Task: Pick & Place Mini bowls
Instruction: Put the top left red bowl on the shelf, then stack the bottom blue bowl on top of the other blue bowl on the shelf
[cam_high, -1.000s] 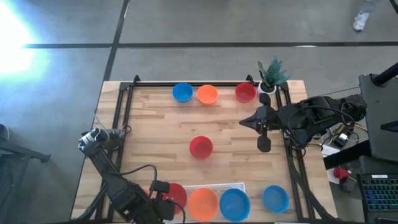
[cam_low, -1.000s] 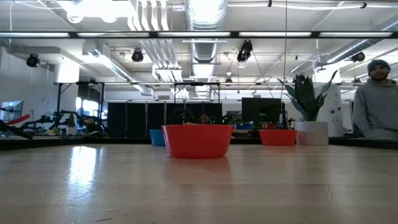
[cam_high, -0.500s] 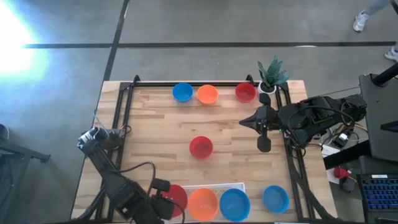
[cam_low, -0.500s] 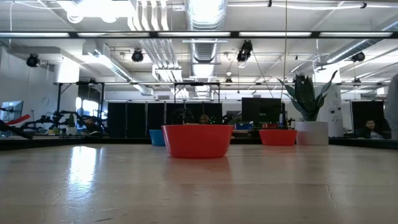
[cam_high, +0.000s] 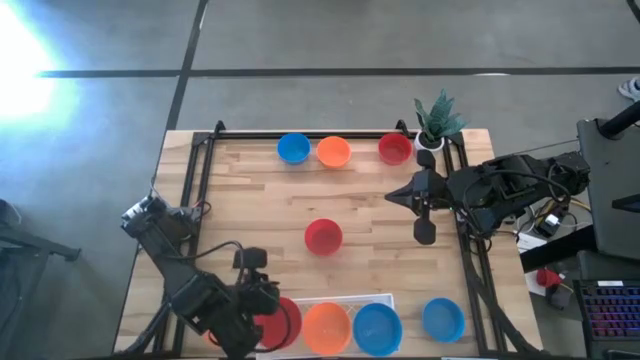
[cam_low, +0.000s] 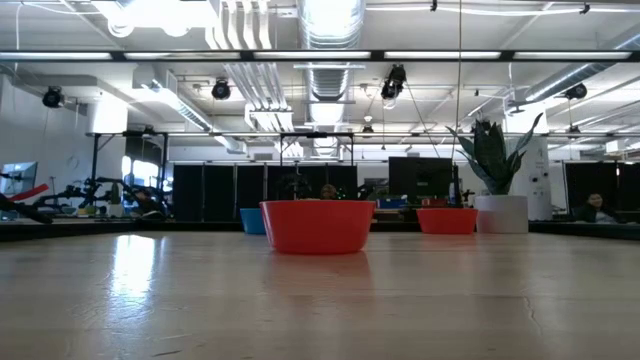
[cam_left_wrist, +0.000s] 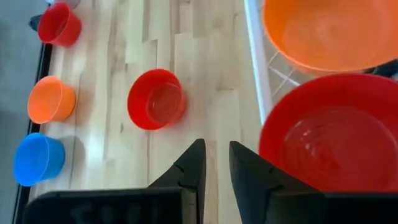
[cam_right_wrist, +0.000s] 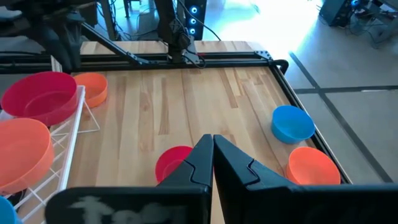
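Mini bowls stand in three places. Blue (cam_high: 293, 149), orange (cam_high: 333, 152) and red (cam_high: 395, 149) ones line the far edge. A red bowl (cam_high: 323, 237) sits mid-table on its base (cam_low: 317, 226). Red (cam_high: 283, 322), orange (cam_high: 326, 328) and blue (cam_high: 377, 328) bowls rest in the white tray (cam_high: 386, 299) at the near edge, and a blue bowl (cam_high: 443, 319) stands to its right. My left gripper (cam_left_wrist: 214, 165) hovers open beside the tray's red bowl (cam_left_wrist: 336, 137), nothing between its fingers. My right gripper (cam_high: 425, 228) hangs shut at the right, off the table.
A small white pot with a green plant (cam_high: 432, 125) stands at the far right corner. Black rails (cam_high: 200, 180) run along the table's left, far and right sides. Bare wood lies between the middle red bowl and the tray.
My left gripper has risen and swung from the near edge toward the table's middle, tipping to point less steeply down. The red bowl in the tray has stayed where it was. My right arm has kept still.
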